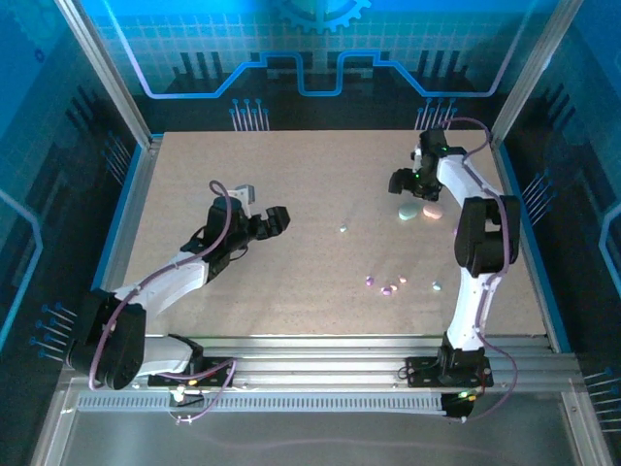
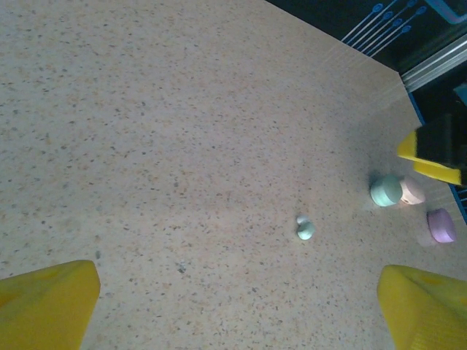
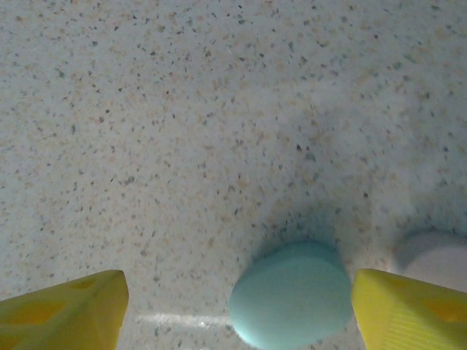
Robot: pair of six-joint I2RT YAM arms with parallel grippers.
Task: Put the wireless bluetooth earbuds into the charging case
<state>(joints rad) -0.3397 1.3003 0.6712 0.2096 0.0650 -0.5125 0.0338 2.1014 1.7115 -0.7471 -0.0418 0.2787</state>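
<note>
Right wrist shows a smooth mint pebble case [image 3: 292, 295] between the wide-open, empty right pincer [image 3: 237, 295].

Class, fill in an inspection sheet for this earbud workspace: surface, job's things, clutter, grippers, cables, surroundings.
Surface: speckled beige table, flat.
Job's things: mint case and pink case side by side at far right; lilac case near them; one mint earbud lying alone; other earbuds scattered at near right.
Clutter: nothing seen.
Grippers: left gripper open over bare table; right gripper open, over the mint case, not closed on it.
Cables: purple cables run along both arms.
Surroundings: metal frame, blue panels.
</note>
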